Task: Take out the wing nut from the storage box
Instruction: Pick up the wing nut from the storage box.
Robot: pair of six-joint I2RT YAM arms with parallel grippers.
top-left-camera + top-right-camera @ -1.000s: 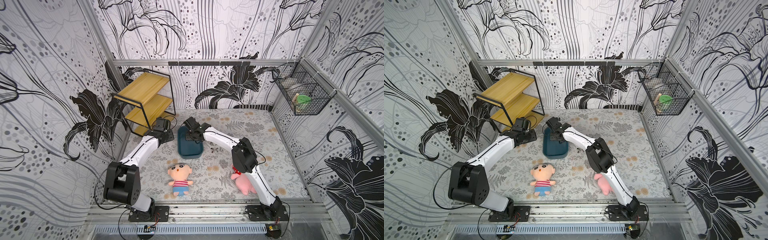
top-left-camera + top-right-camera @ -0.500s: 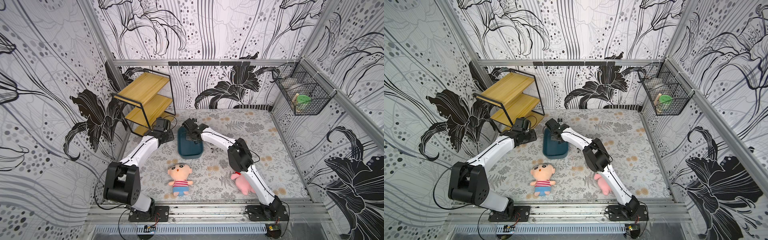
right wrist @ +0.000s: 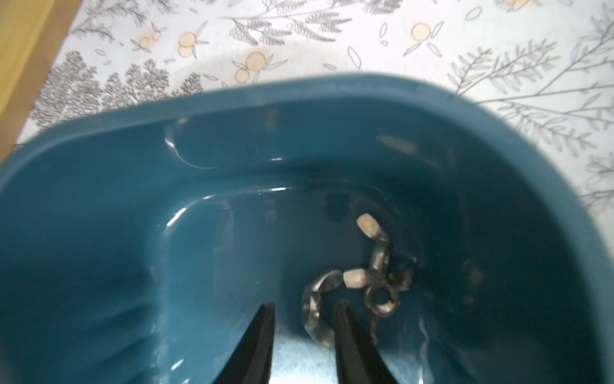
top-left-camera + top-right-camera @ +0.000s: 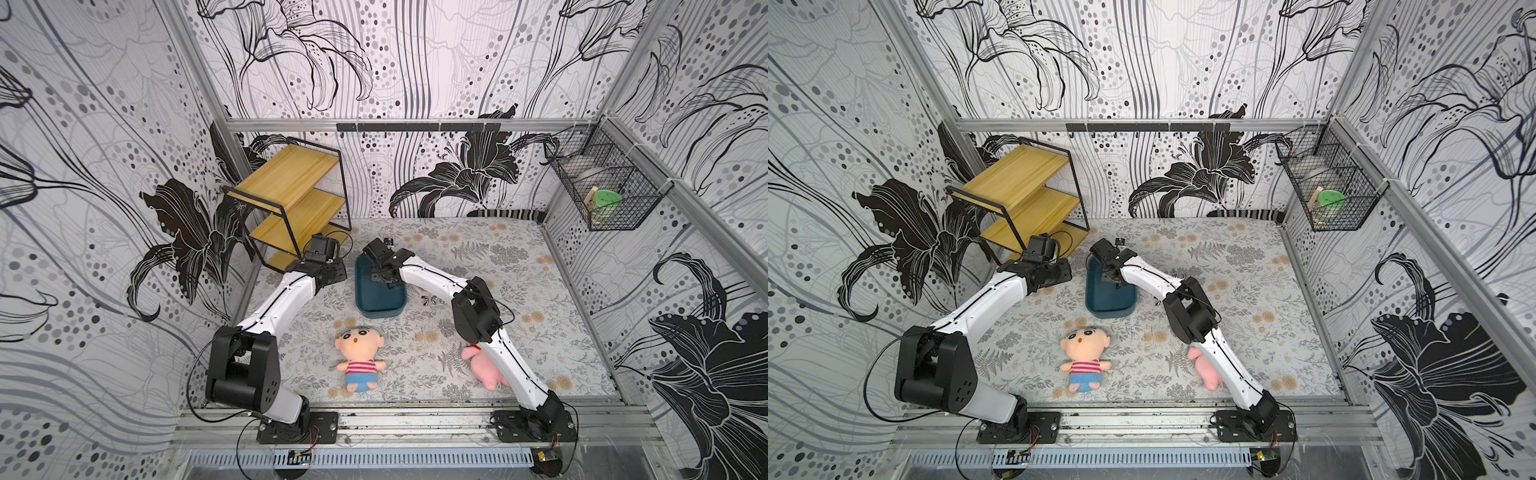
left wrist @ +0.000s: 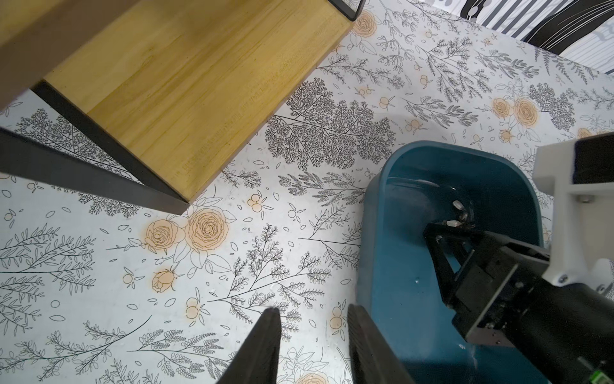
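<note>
The dark teal storage box (image 4: 380, 297) (image 4: 1109, 299) lies on the flowered mat between both arms. Several metal wing nuts (image 3: 375, 266) are clustered in one end of its floor, also visible in the left wrist view (image 5: 460, 212). My right gripper (image 3: 305, 311) (image 4: 383, 277) reaches down into that end, open, with one wing nut (image 3: 315, 306) lying just past its fingertips, close to one finger. My left gripper (image 5: 312, 311) hangs open over bare mat beside the box's outer wall, with nothing between its fingers.
A wooden shelf with a black frame (image 4: 291, 199) stands close behind the left arm. Small metal pieces (image 4: 430, 300) lie on the mat right of the box. A boy doll (image 4: 359, 353) and a pink plush (image 4: 484, 370) lie near the front. A wire basket (image 4: 602, 191) hangs on the right wall.
The right arm has shifted a little to the left, its gripper staying low in the box's far end. The left arm has not moved.
</note>
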